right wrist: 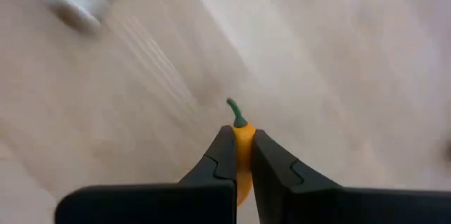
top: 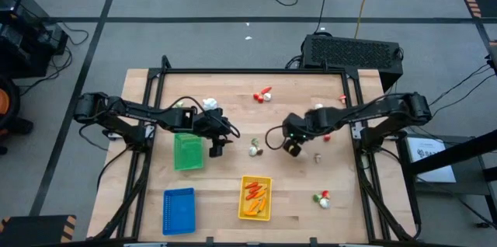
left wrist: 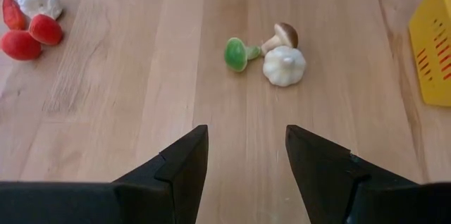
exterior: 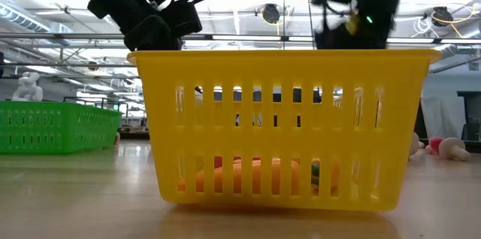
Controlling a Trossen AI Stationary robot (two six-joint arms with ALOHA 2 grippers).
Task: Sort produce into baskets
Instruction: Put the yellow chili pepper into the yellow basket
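My right gripper point(right wrist: 242, 160) hangs over the table's middle right point(top: 293, 147), shut on a small orange vegetable point(right wrist: 243, 139) with a green stem. My left gripper point(left wrist: 246, 155) stands open above bare wood beside the green basket point(top: 188, 152), holding nothing. Ahead of it a white bulb point(left wrist: 285, 65), a mushroom point(left wrist: 281, 36) and a green piece point(left wrist: 236, 53) lie on the table. The yellow basket point(top: 256, 198) holds orange and red pieces. The blue basket point(top: 178, 210) is at the near left. My right gripper pinches the orange vegetable's body point(right wrist: 244, 134) between its two fingers. The fingers slant steeply down from above. The green stem point(right wrist: 235, 113) sticks out past the fingertips, and the piece is lifted clear of the table.
Red pieces and a white one point(left wrist: 28, 27) lie to one side of the left gripper. More produce sits at the far middle point(top: 264, 95), by the right arm point(top: 318, 156) and at the near right point(top: 322, 198). The yellow basket fills the low view point(exterior: 285, 126).
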